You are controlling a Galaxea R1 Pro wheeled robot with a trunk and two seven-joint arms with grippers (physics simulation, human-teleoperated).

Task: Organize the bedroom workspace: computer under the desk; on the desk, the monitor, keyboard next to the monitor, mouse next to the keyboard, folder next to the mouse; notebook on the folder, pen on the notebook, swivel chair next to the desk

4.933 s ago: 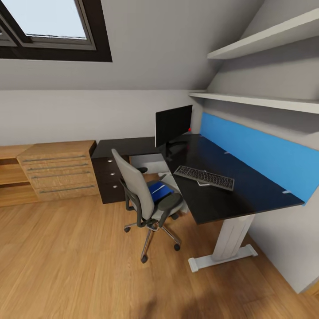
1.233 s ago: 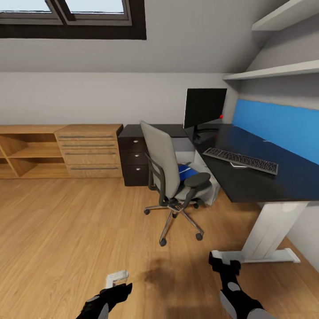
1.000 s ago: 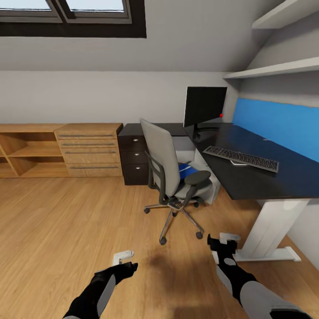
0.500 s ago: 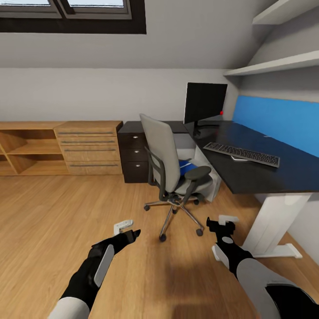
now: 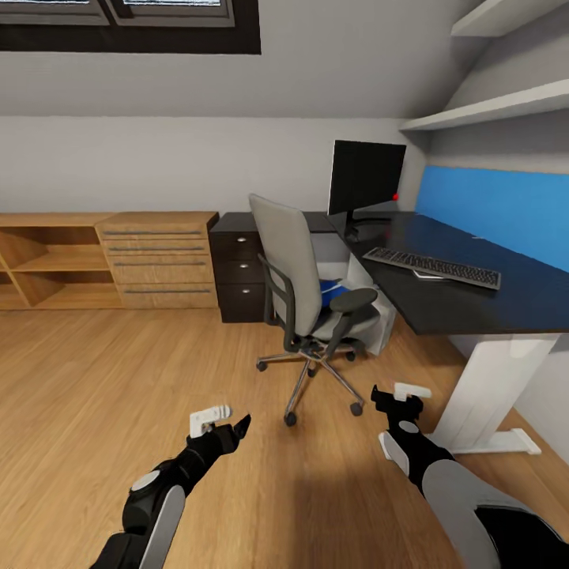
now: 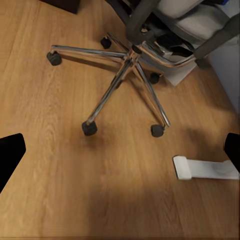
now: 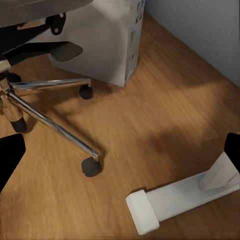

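The grey swivel chair (image 5: 296, 288) stands on the wood floor in front of the desk (image 5: 482, 304), turned part-way from me. On its seat lies the blue folder (image 5: 335, 293), mostly hidden by the armrest. The monitor (image 5: 365, 178) stands at the desk's far corner, and the keyboard (image 5: 432, 267) lies nearer on the black top. The light grey computer (image 7: 107, 40) sits under the desk behind the chair. My left gripper (image 5: 229, 419) and right gripper (image 5: 397, 393) hover low over the floor short of the chair's chrome base (image 6: 131, 65). Both are open and hold nothing.
A light wooden drawer cabinet (image 5: 162, 257) and open shelves (image 5: 47, 265) line the left wall, beside the dark three-drawer unit (image 5: 241, 276). The desk's white foot (image 7: 175, 197) lies on the floor by my right gripper. Wall shelves (image 5: 506, 107) hang above a blue panel (image 5: 506, 213).
The view has drawn closer to the chair and desk. Both arms came up into view from the lower edge and reached forward; in the last half second the left one sank slightly.
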